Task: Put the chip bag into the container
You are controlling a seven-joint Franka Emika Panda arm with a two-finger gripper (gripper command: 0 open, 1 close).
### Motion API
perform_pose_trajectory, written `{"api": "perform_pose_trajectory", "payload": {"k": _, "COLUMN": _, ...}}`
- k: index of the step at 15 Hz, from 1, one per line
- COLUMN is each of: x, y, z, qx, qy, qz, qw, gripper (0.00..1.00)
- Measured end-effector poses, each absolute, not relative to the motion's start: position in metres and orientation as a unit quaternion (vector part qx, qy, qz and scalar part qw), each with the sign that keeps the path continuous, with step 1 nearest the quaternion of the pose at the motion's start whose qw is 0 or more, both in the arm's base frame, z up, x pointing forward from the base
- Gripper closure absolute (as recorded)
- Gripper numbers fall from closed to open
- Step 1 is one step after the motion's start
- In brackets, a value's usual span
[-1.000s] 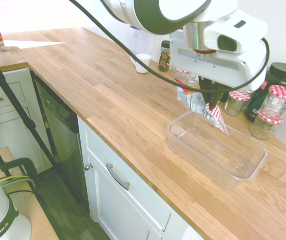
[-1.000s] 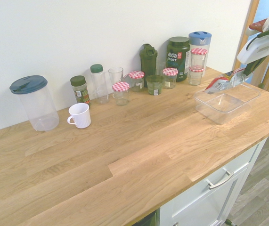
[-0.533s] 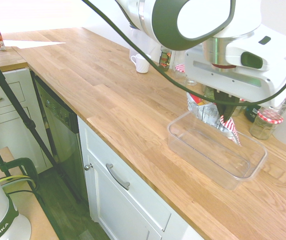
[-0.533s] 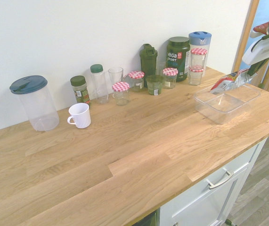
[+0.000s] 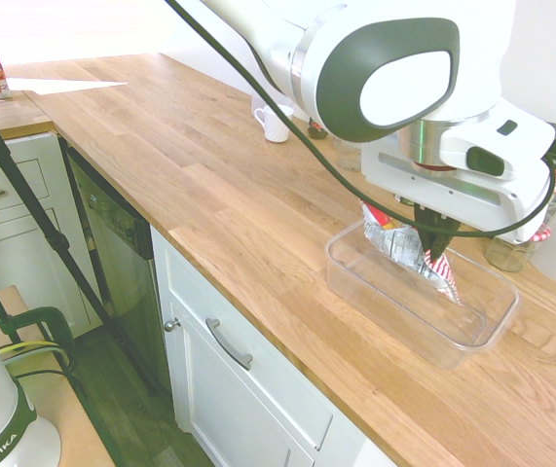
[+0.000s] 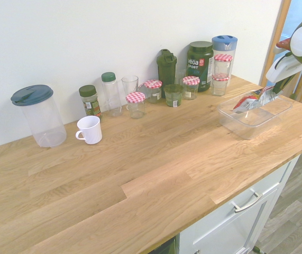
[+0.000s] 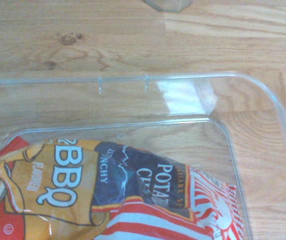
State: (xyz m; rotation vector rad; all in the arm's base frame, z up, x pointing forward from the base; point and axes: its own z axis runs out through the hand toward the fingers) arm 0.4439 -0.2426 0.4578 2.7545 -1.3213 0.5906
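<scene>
Wooden counter (image 5: 180, 165) carries the clear container (image 5: 409, 316). Clamped tight on the chip bag (image 5: 409, 255), the gripper (image 5: 437, 255) hangs it tilted inside the tub's walls. Only the wrist view reveals its "BBQ" print (image 7: 65, 175).

Arm has come down and swung further over the container (image 5: 422, 294); a second ago the gripper (image 5: 439, 250) sat above the tub's far-left rim, now it hangs lower over the middle. Chip bag (image 5: 409, 251), clamped in the shut fingers, dropped with it: earlier it dangled above the rim, now its lower striped end dips inside the walls. In the second exterior view the bag (image 6: 252, 99) went from beside the tub's far edge to over its inside.
</scene>
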Motion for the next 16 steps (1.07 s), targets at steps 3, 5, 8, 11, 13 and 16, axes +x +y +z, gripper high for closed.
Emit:
{"api": "perform_pose_trajectory", "payload": {"k": 3, "x": 0.452, "y": -0.244, "z": 0.447, "qx": 0.888, "qy": -0.423, "qz": 0.182, "qw": 0.019, "gripper": 1.00}}
{"api": "perform_pose_trajectory", "payload": {"k": 5, "x": 0.456, "y": -0.246, "z": 0.438, "qx": 0.889, "qy": -0.422, "qz": 0.176, "qw": 0.022, "gripper": 1.00}}
{"api": "perform_pose_trajectory", "payload": {"k": 8, "x": 0.460, "y": -0.247, "z": 0.429, "qx": 0.891, "qy": -0.421, "qz": 0.168, "qw": 0.025, "gripper": 0.00}}
{"api": "perform_pose_trajectory", "payload": {"k": 11, "x": 0.460, "y": -0.249, "z": 0.431, "qx": 0.890, "qy": -0.422, "qz": 0.169, "qw": 0.025, "gripper": 0.00}}
{"api": "perform_pose_trajectory", "payload": {"k": 13, "x": 0.459, "y": -0.253, "z": 0.432, "qx": 0.889, "qy": -0.425, "qz": 0.170, "qw": 0.025, "gripper": 0.00}}
{"api": "perform_pose_trajectory", "payload": {"k": 16, "x": 0.457, "y": -0.256, "z": 0.434, "qx": 0.888, "qy": -0.426, "qz": 0.172, "qw": 0.027, "gripper": 0.00}}
